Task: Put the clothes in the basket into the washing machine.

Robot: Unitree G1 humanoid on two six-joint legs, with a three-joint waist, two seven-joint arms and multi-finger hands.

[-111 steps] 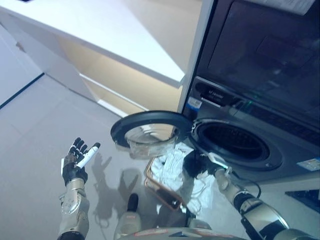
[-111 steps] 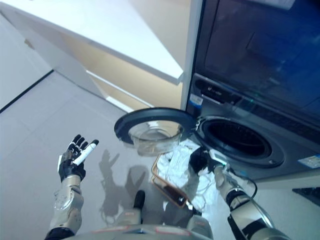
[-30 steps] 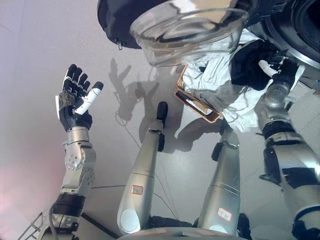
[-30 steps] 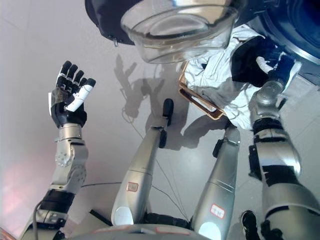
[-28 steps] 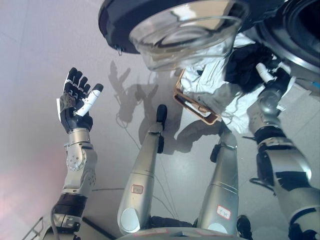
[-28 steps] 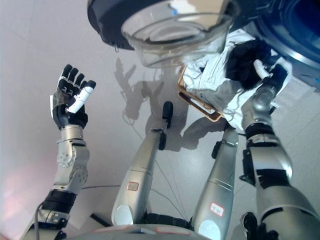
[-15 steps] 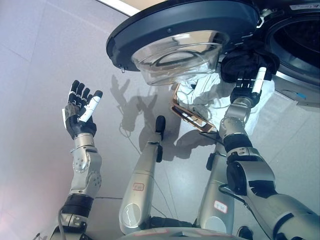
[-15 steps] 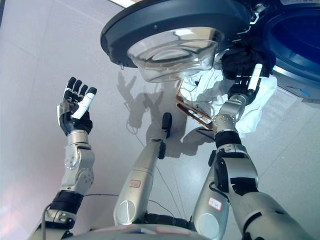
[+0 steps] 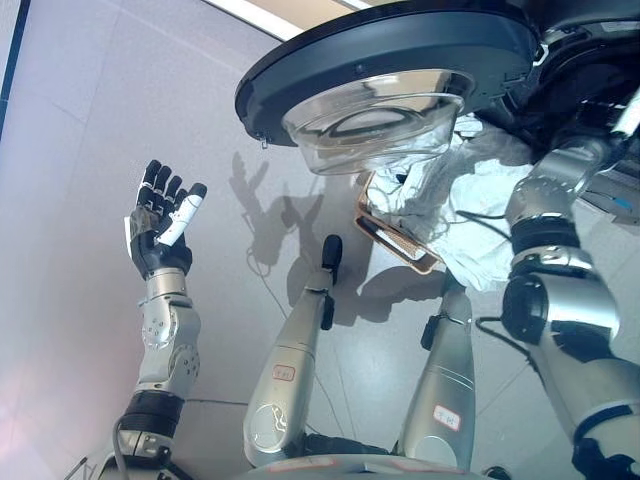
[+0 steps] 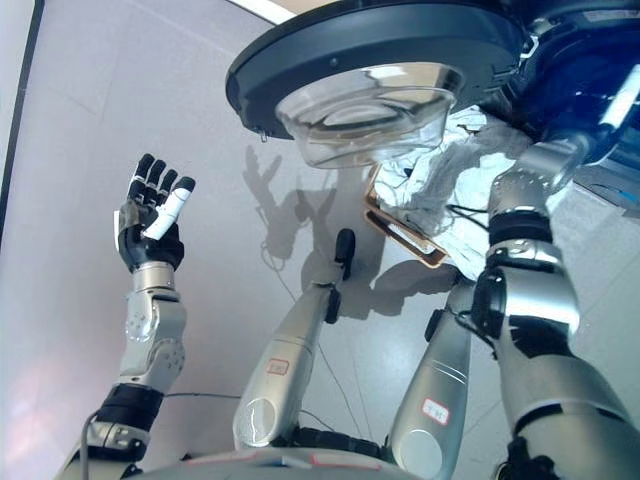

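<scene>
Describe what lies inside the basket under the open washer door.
White clothes fill the basket and spill over its rim; anything beneath them is covered. The door hides its far end.

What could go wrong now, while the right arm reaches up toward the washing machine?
The open door hangs close beside the right arm, which could knock it. White clothes spill over the basket rim and might slide to the floor.

A pale grey tiled floor (image 9: 80,120) fills most of the scene, crossed by faint grout lines and dappled with dark shadows. A dark line (image 9: 12,60) edges its upper left corner; a white skirting strip (image 9: 262,17) with beige wall behind runs along the top.
</scene>
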